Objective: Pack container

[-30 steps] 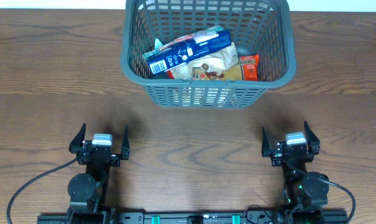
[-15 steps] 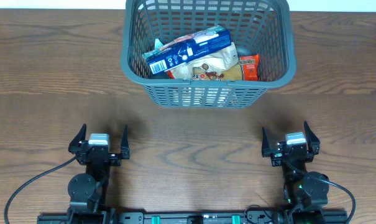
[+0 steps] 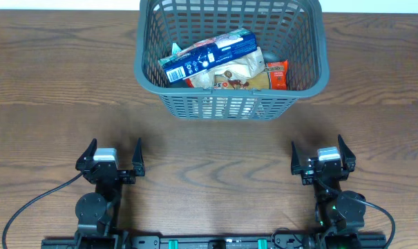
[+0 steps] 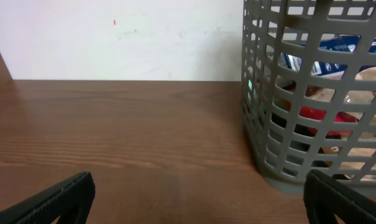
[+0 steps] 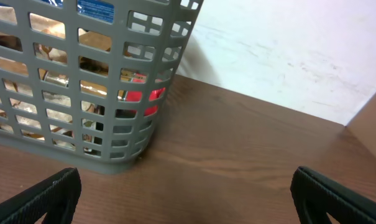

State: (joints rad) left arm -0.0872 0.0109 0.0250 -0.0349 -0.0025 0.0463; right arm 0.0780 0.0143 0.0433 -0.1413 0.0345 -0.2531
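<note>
The container point(image 3: 312, 52), a dark grey lattice basket, stands at the table's far middle. Inside lie a blue packet point(image 3: 209, 55), a beige bag point(image 3: 236, 72) and a small red packet point(image 3: 277, 75). My left gripper point(image 3: 115, 152) rests near the front left, open and empty, well short of the basket. My right gripper point(image 3: 323, 153) sits at the front right, open with nothing between its fingers. The left wrist view shows the container point(image 4: 312, 93) at right, with the left gripper point(image 4: 194, 199) open over bare wood. In the right wrist view the container point(image 5: 82, 87) fills the left, and the right gripper point(image 5: 188, 193) is open.
A brown wooden table point(image 3: 57, 83) carries everything. A white wall point(image 4: 113, 37) rises behind its far edge. Black cables point(image 3: 29, 207) trail from the arm bases at the front edge.
The left gripper has drifted very slightly. Nothing else has moved, and the basket's contents are the same.
</note>
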